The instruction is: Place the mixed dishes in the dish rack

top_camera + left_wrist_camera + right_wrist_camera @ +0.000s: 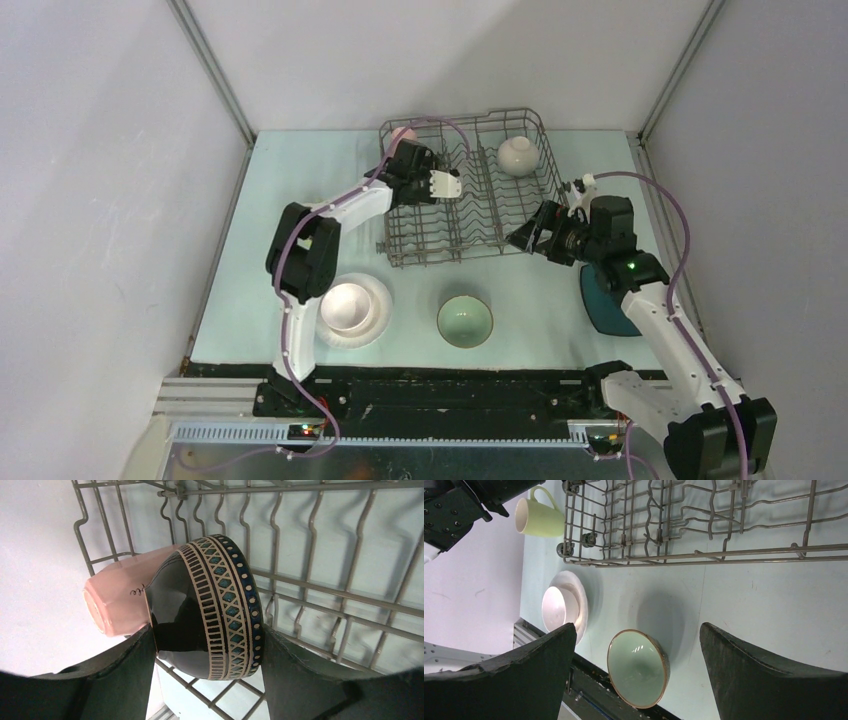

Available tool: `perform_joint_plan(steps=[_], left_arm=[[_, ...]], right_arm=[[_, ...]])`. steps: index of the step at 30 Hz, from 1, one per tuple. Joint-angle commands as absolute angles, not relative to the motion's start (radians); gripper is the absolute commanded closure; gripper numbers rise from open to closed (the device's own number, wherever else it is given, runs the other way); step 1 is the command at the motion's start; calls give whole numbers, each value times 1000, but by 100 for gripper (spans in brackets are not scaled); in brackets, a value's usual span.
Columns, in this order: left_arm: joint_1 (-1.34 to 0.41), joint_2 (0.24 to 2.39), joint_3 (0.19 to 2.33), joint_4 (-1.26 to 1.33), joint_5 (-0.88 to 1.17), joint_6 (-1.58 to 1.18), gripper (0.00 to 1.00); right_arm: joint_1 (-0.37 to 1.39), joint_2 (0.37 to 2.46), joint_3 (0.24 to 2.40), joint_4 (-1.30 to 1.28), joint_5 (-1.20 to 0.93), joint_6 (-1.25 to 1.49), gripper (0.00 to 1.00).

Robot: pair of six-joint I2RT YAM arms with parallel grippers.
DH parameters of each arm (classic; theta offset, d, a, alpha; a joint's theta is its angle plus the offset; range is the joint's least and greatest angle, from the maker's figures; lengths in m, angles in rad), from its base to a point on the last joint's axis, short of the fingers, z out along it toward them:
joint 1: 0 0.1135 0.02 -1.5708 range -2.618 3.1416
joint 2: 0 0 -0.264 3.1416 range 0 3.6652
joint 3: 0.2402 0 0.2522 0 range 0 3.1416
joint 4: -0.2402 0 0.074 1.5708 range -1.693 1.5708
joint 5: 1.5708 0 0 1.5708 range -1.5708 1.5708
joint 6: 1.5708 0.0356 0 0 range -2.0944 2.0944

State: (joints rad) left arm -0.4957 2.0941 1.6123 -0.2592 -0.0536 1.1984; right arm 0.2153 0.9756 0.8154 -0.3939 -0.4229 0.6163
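The dish rack (pixel 497 120) stands at the back of the table. Inside its left part my left gripper (pixel 441 186) (pixel 207 632) is shut on the brown bowl (pixel 200 610), dark with a patterned band and tipped on its side. That bowl rests against the pink mug (pixel 117 602) (pixel 402 135), which lies in the rack's far left corner. A white bowl (pixel 517 154) sits in the rack's right part. My right gripper (pixel 527 238) (pixel 638 628) hangs open and empty at the rack's near right corner. The pale green bowl (pixel 464 320) (pixel 637 667) stands on the table in front.
A pale pink bowl (pixel 346 304) sits on the round white plate (pixel 378 322) at the front left. The dark teal plate (pixel 598 300) lies under my right arm. A yellow-green mug (pixel 538 517) lies by the rack's left corner. Walls close in on three sides.
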Motion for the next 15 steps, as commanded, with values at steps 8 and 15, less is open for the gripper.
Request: perform_joint_plan(steps=[8,15], left_arm=[[-494,2089,1655,-94,-56,1222,100],[-500,2093,1661,-125,-23,1209,99]], right_arm=[[209,1003,854,-354,-450,617,4],[209,995,854,-357,-453,618,4]])
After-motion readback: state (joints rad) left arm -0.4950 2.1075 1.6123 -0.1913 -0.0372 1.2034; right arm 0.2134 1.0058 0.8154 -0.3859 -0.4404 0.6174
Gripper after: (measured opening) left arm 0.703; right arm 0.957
